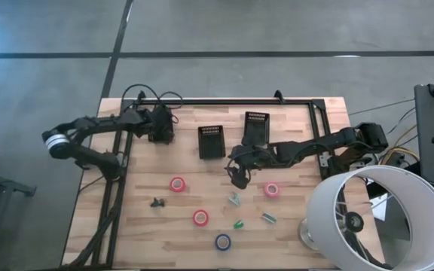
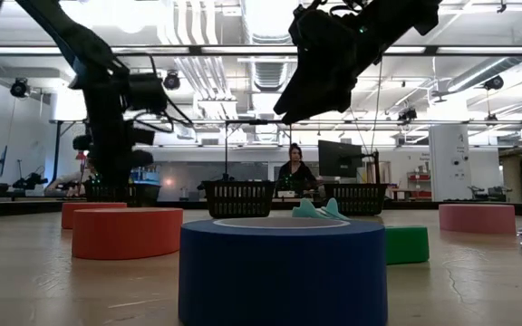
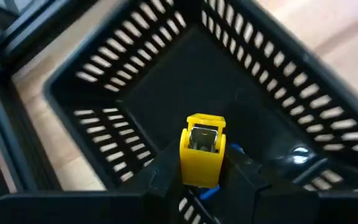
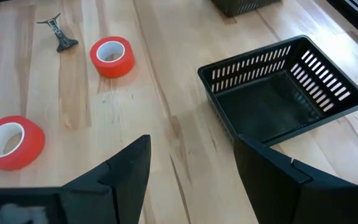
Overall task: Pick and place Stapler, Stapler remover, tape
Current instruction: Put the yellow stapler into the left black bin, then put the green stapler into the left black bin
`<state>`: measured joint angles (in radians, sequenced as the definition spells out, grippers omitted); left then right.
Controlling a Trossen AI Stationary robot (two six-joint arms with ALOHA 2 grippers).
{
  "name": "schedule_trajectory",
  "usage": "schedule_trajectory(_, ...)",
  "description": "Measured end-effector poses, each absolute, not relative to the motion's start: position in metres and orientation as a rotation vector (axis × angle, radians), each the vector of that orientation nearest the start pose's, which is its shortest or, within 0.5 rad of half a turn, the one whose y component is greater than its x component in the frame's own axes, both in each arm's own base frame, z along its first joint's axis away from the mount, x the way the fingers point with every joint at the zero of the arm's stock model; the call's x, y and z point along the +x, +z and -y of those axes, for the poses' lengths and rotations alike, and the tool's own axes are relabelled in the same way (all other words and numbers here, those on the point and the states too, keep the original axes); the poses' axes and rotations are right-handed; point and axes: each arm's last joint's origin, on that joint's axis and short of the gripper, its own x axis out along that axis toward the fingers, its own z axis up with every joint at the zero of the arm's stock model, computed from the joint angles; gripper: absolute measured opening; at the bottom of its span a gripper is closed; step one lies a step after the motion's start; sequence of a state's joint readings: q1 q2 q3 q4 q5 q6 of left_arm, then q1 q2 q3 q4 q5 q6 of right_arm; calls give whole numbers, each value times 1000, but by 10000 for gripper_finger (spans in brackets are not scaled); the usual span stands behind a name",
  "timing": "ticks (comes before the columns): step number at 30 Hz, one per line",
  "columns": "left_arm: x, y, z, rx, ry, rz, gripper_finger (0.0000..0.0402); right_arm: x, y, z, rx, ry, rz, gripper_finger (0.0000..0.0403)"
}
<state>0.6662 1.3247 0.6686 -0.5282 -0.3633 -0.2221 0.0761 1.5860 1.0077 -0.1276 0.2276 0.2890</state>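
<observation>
A small yellow stapler [image 3: 202,146] with a metal front sits between the fingers of my left gripper [image 1: 160,129], which hangs over a black basket [image 3: 272,68] at the table's far left. My right gripper [image 1: 238,178] hovers open above mid-table, with nothing between its fingers [image 4: 129,171]. Red tape rolls [image 1: 177,184] [image 1: 200,217], a pink one [image 1: 271,190] and a blue one [image 1: 222,242] lie flat on the wood. The black staple remover [image 1: 156,202] lies near the left red roll. My left gripper pinches the stapler's two sides [image 3: 197,177] between its two fingers, which slant down from above. The stapler's metal-fronted end sticks out past the fingertips. It hangs clear above the basket's floor.
Two more black baskets [image 1: 211,141] [image 1: 256,126] stand at the far middle. Small teal and green pieces [image 1: 234,199] [image 1: 238,223] [image 1: 268,218] lie among the rolls. A large white lamp shade [image 1: 375,218] fills the near right corner. A black frame [image 1: 224,100] runs along the far edge.
</observation>
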Motion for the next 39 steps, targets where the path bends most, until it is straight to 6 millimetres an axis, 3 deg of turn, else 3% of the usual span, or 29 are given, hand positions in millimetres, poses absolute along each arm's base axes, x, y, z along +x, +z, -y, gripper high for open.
schedule_trajectory(5, 177, 161, -153, -296, 1013, -1124, 90, 335, 222, -19, 170, -244, -667, 224)
schedule_trajectory(9, 181, 161, -160, -225, 1101, -1115, 97, 335, 222, -19, 164, -241, -666, 224)
schedule_trajectory(22, 182, 163, -161, -175, 1100, -1136, 189, 335, 222, -19, 161, -240, -666, 224)
schedule_trajectory(31, 184, 192, -155, -212, 1083, -1000, 193, 335, 222, -19, 165, -234, -669, 224)
schedule_trajectory(39, 188, 232, -118, -257, 878, -762, 191, 330, 216, -26, 230, -49, -770, 224)
